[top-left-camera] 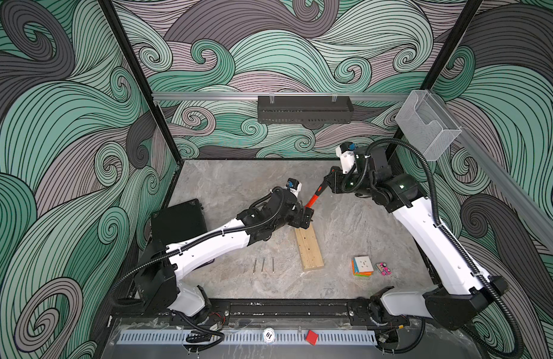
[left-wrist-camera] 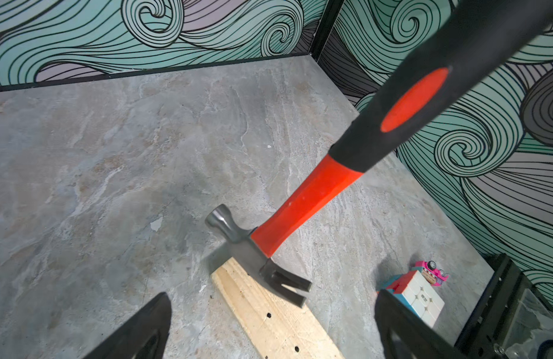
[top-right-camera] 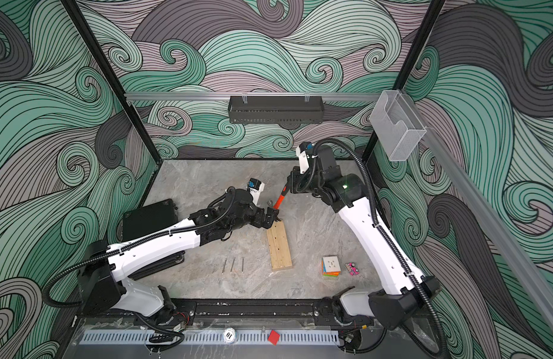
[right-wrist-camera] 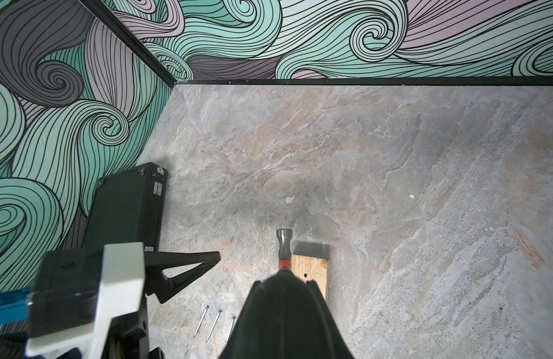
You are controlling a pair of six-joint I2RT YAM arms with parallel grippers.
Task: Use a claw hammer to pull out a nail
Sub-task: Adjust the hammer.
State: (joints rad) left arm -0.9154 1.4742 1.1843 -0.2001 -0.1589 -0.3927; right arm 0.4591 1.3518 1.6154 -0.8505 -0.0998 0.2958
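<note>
Left wrist, claw hammer (left-wrist-camera: 300, 211) at plank (left-wrist-camera: 269, 320) end

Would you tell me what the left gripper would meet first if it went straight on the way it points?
Most likely the head of the claw hammer, at the end of the wooden block, straight ahead of the open left gripper; depth is unclear, so the block might come first.

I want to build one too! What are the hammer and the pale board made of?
The claw hammer: its head looks like grey shiny steel; the shaft seems glossy orange-red plastic or fibreglass; the grip looks matte black rubber. The board looks like bare wood: grain lines and holes show.
</note>
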